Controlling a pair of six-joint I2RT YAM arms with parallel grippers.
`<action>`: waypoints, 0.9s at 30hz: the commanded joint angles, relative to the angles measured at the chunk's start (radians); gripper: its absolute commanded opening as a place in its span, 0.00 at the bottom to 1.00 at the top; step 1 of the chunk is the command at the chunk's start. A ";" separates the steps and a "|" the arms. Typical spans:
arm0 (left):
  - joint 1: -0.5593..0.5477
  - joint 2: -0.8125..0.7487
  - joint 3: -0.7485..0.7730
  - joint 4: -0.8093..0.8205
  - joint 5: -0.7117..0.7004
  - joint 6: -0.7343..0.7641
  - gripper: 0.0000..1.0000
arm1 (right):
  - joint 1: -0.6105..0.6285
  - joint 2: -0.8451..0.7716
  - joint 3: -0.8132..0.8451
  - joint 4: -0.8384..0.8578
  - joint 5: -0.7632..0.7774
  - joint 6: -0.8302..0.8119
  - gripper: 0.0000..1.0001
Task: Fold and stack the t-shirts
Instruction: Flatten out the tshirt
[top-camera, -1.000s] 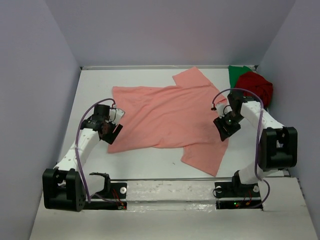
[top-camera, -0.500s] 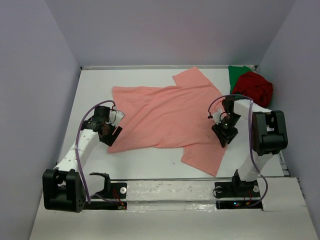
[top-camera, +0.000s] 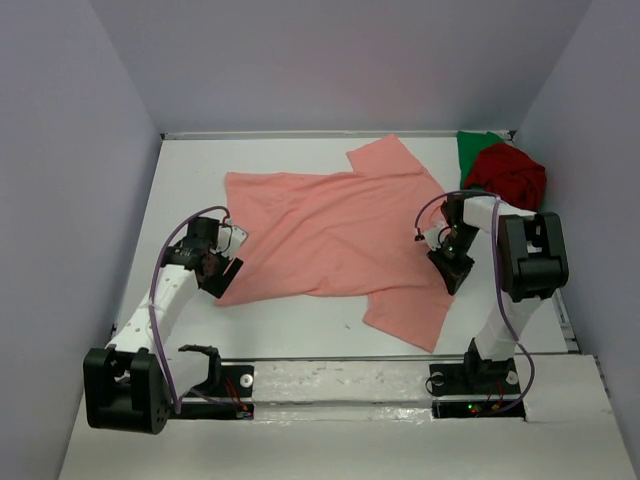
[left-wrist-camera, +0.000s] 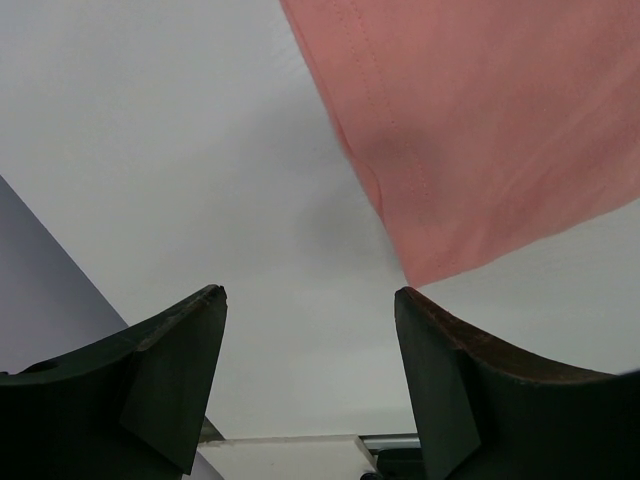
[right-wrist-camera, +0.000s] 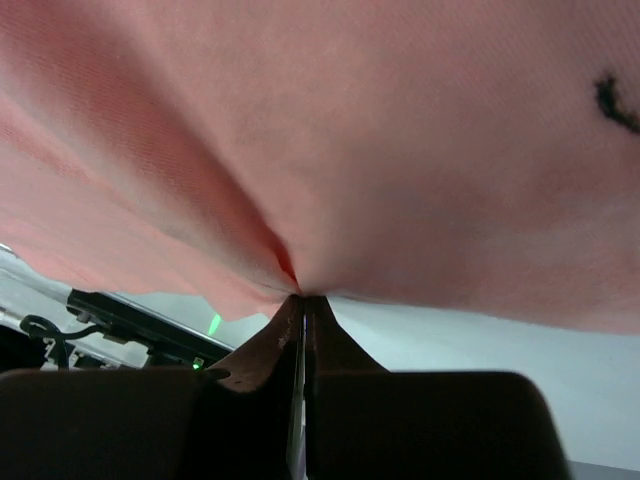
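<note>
While the soft salmon-pink short-sleeved cloth t-shirt (top-camera: 330, 230) lies spread nearly flat on the white bench (top-camera: 290, 325), the right jaws stand pressed together on it, with a small ridge of the pink cloth pinched between their tips. From that pinch the fabric rises and fans out ahead of the right jaws, creased into shallow folds, and fills almost the whole wrist view. A small dark mark (right-wrist-camera: 615, 100) shows on the cloth well off to one side of the tips. In the overhead view the white right arm (top-camera: 525, 260) bends down over the shirt's right-hand edge, just above the sleeve that trails toward the arms' bases.

The left jaws stand wide apart and hold nothing. Bare bench shows between them, and a hemmed corner of the same pink shirt lies just ahead of the tip of one jaw. That tip does not touch the corner. The white left arm (top-camera: 165, 295) reaches in from the shirt's left side.

Well beyond the right jaws, in the far corner of the bench, the crumpled dark red cloth t-shirt (top-camera: 512, 175) sits bunched against the green cloth t-shirt (top-camera: 474, 148), both apart from the pink one.
</note>
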 joint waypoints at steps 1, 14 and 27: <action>0.005 -0.038 -0.013 -0.027 -0.011 0.008 0.80 | 0.011 0.040 0.011 0.019 0.000 0.001 0.00; 0.005 -0.038 -0.022 -0.021 0.043 0.049 0.77 | 0.011 -0.038 0.195 -0.056 -0.085 0.017 0.00; -0.034 -0.044 0.027 -0.220 0.113 0.301 0.72 | 0.011 0.044 0.238 -0.038 -0.095 0.049 0.00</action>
